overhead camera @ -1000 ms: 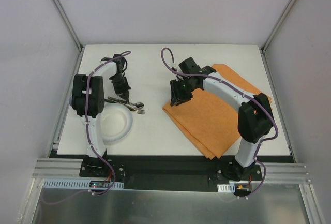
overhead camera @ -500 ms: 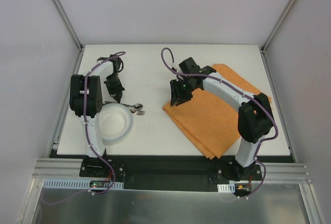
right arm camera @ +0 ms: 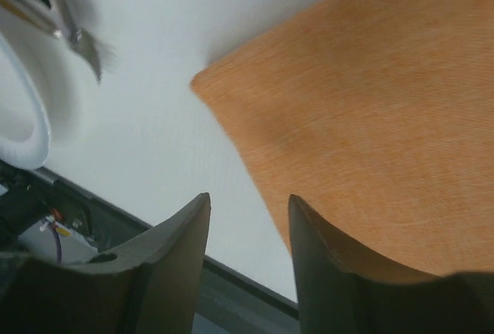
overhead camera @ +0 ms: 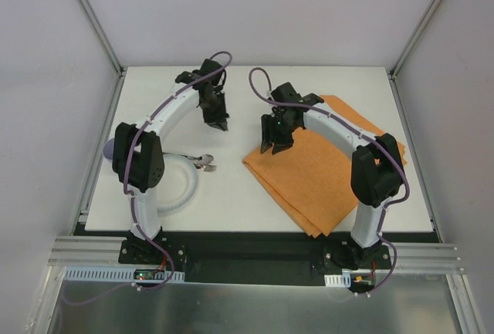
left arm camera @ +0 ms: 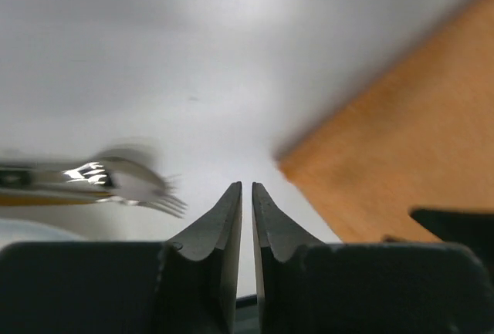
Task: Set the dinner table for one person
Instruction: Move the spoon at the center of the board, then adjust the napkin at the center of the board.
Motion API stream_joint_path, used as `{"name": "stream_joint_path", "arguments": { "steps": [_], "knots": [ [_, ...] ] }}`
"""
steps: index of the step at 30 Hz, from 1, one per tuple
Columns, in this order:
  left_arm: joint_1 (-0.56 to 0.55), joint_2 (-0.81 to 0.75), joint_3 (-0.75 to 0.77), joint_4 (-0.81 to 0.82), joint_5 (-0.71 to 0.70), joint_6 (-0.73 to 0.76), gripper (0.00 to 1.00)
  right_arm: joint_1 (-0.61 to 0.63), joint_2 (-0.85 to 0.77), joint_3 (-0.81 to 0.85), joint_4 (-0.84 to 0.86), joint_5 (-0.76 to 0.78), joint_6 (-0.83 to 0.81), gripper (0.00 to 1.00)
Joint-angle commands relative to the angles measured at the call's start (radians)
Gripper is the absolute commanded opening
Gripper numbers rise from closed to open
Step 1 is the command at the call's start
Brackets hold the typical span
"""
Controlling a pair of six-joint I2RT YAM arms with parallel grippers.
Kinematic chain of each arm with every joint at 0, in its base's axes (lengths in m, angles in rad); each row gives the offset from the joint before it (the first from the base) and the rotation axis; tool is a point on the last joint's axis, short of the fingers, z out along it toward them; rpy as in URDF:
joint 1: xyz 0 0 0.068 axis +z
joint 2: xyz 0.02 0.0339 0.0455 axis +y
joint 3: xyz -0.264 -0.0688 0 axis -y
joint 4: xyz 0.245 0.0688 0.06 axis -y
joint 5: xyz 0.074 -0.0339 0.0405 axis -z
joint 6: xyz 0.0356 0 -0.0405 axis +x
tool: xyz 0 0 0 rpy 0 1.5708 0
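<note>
The dinner table [overhead camera: 231, 191] is a white top. On it lies an orange placemat [overhead camera: 328, 168] at the right. A white plate [overhead camera: 176, 186] sits at the left, with a fork and spoon [overhead camera: 202, 163] by its far rim. My left gripper [overhead camera: 218, 124] hovers over bare table toward the back middle. Its fingers are all but shut, with only a thin slit between them and nothing held [left arm camera: 247, 185]. The fork [left arm camera: 131, 183] shows blurred to its left. My right gripper [overhead camera: 276, 147] stands open and empty [right arm camera: 248, 197] above the placemat's [right arm camera: 370, 102] left corner.
A bluish round object [overhead camera: 110, 149] peeks out behind the left arm's elbow. Grey walls close in the table's sides and back. A black rail [overhead camera: 247, 245] carries both arm bases along the near edge. The plate's rim [right arm camera: 23, 126] shows in the right wrist view.
My left arm swung away from the cutlery by the plate, up and right to the table's back middle, and its fingers parted a sliver. The right gripper shifted slightly and opened wider.
</note>
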Motion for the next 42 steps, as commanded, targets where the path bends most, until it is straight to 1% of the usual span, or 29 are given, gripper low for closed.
{"name": "stream_joint_path", "arguments": {
  "steps": [1, 2, 3, 5, 8, 9, 11, 12, 13, 16, 22, 28, 36, 38, 39, 40, 41, 42],
  "knots": [
    [-0.066, -0.003, 0.016, 0.063, 0.278, -0.064, 0.10, -0.135, -0.104, -0.070, -0.012, 0.136, 0.155, 0.47],
    [-0.095, 0.003, 0.011, 0.075, 0.308, -0.064, 0.11, -0.155, -0.124, -0.126, 0.003, 0.142, 0.170, 0.47],
    [-0.109, 0.015, 0.012, 0.077, 0.317, -0.052, 0.11, -0.183, -0.139, -0.145, 0.016, 0.154, 0.180, 0.47],
    [-0.141, 0.043, -0.004, 0.073, 0.337, -0.040, 0.11, -0.197, -0.169, -0.165, 0.017, 0.177, 0.172, 0.48],
    [-0.154, 0.072, -0.058, 0.073, 0.363, -0.043, 0.15, -0.197, -0.167, -0.165, 0.004, 0.170, 0.143, 0.48],
    [-0.162, 0.080, -0.072, 0.075, 0.363, -0.043, 0.17, -0.197, -0.166, -0.167, 0.000, 0.165, 0.144, 0.48],
    [-0.171, 0.083, -0.112, 0.075, 0.360, -0.037, 0.27, -0.197, -0.167, -0.178, 0.005, 0.151, 0.146, 0.48],
    [-0.177, 0.088, -0.121, 0.073, 0.366, -0.027, 0.29, -0.197, -0.167, -0.184, 0.013, 0.145, 0.147, 0.48],
    [-0.178, 0.088, -0.132, 0.075, 0.372, -0.026, 0.35, -0.195, -0.167, -0.187, 0.017, 0.139, 0.144, 0.48],
    [-0.183, 0.091, -0.167, 0.073, 0.378, -0.017, 0.48, -0.192, -0.166, -0.188, 0.022, 0.130, 0.138, 0.48],
    [-0.188, 0.121, -0.195, 0.078, 0.349, -0.014, 0.49, -0.185, -0.146, -0.165, 0.025, 0.116, 0.129, 0.47],
    [-0.197, 0.163, -0.164, 0.090, 0.313, -0.018, 0.49, -0.180, -0.143, -0.156, 0.022, 0.108, 0.112, 0.47],
    [-0.198, 0.187, -0.133, 0.113, 0.265, -0.064, 0.49, -0.180, -0.179, -0.184, 0.011, 0.125, 0.078, 0.46],
    [-0.197, 0.195, -0.123, 0.121, 0.260, -0.072, 0.45, -0.180, -0.182, -0.188, 0.011, 0.125, 0.074, 0.46],
    [-0.198, 0.204, -0.116, 0.123, 0.256, -0.079, 0.41, -0.178, -0.185, -0.193, 0.010, 0.124, 0.072, 0.46],
    [-0.198, 0.207, -0.110, 0.124, 0.242, -0.084, 0.33, -0.178, -0.185, -0.195, 0.010, 0.124, 0.072, 0.45],
    [-0.198, 0.212, -0.097, 0.126, 0.236, -0.089, 0.10, -0.178, -0.187, -0.195, 0.010, 0.124, 0.071, 0.45],
    [-0.198, 0.221, -0.089, 0.126, 0.230, -0.095, 0.00, -0.180, -0.187, -0.196, 0.010, 0.122, 0.069, 0.45]
  ]
}}
